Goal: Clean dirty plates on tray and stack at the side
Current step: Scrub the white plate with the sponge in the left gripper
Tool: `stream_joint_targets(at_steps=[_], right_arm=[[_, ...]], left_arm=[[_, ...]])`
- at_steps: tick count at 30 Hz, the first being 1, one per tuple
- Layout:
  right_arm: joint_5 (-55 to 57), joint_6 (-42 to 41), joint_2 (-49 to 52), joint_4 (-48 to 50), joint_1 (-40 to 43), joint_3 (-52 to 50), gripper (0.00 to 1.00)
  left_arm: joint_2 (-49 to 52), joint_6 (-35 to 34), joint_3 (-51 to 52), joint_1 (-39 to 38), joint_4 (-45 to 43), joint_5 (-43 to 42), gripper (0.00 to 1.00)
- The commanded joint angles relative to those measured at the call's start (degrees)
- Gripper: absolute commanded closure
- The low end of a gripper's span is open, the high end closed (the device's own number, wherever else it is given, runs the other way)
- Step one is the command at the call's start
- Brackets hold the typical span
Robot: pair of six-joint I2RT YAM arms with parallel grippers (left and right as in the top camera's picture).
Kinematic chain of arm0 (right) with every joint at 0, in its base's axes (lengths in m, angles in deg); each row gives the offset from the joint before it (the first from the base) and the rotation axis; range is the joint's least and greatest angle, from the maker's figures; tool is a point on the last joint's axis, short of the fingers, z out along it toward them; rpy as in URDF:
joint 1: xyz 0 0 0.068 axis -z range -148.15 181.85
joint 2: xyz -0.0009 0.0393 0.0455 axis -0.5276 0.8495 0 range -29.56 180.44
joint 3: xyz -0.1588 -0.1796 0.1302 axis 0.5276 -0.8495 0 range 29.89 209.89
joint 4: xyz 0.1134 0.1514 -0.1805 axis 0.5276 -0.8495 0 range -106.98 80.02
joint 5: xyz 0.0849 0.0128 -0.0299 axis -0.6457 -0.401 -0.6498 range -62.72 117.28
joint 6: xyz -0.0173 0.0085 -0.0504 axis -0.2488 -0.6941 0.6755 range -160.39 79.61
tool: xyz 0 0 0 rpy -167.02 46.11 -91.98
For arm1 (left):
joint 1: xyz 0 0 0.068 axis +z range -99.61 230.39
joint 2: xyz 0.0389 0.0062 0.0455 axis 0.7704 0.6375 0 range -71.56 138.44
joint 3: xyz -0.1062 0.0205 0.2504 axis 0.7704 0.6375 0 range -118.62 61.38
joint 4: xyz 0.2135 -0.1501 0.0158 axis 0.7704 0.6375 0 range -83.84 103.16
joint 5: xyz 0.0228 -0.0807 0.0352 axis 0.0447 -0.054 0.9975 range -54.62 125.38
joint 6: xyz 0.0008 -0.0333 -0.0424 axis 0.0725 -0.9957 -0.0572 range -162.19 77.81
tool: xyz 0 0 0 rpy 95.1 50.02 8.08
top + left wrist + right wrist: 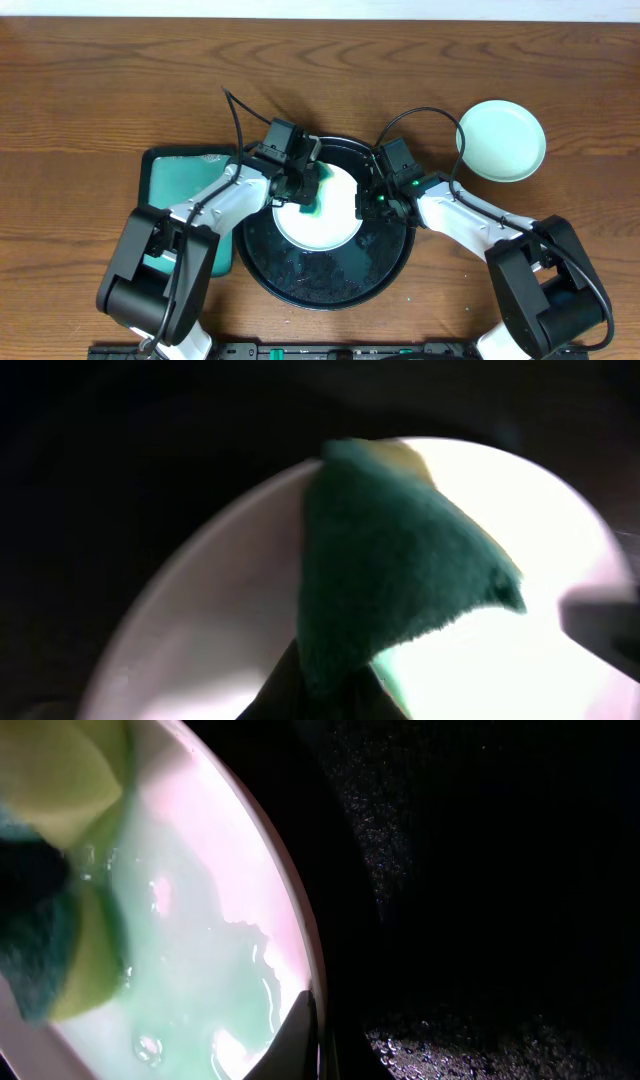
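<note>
Your left gripper (300, 192) pinched a teal-and-yellow sponge (390, 560) against the round white plate (322, 228), which lay near the centre of the large black round tray (305, 280). Your right gripper (363, 203) pinched the plate's three-o'clock rim.

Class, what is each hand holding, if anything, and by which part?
The left hand pinches the sponge around its middle; the right hand grips the white plate by its rim.
</note>
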Motion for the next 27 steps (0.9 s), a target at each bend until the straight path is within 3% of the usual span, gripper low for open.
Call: stream_joint_targets(at_steps=[1,4,11,14,19,21,27], right_arm=[[-0.2,0.3,2.5,-1.3,-1.3,-1.2,0.99],[-0.2,0.3,2.5,-1.3,-1.3,-1.2,0.99],[-0.2,0.2,2.5,-1.3,-1.3,-1.2,0.99],[-0.2,0.3,2.5,-1.3,-1.3,-1.2,0.99],[-0.2,0.2,2.5,-1.3,-1.3,-1.2,0.99],[-0.2,0.2,2.5,-1.3,-1.3,-1.2,0.99],[-0.2,0.2,2.5,-1.3,-1.3,-1.2,0.99]], left_arm=[[2.0,-3.8,1.0,1.0,1.0,22.9,0.93],[2.0,-7.8,1.0,1.0,4.2,26.3,0.93],[2.0,-19.2,1.0,1.0,16.8,24.5,0.93],[2.0,-18.4,1.0,1.0,22.5,15.8,0.93],[2.0,-6.8,1.0,0.9,26.9,-10.1,0.93],[2.0,-5.7,1.0,0.9,27.0,-16.8,0.93],[2.1,-6.4,1.0,-0.7,23.6,-20.5,0.93]])
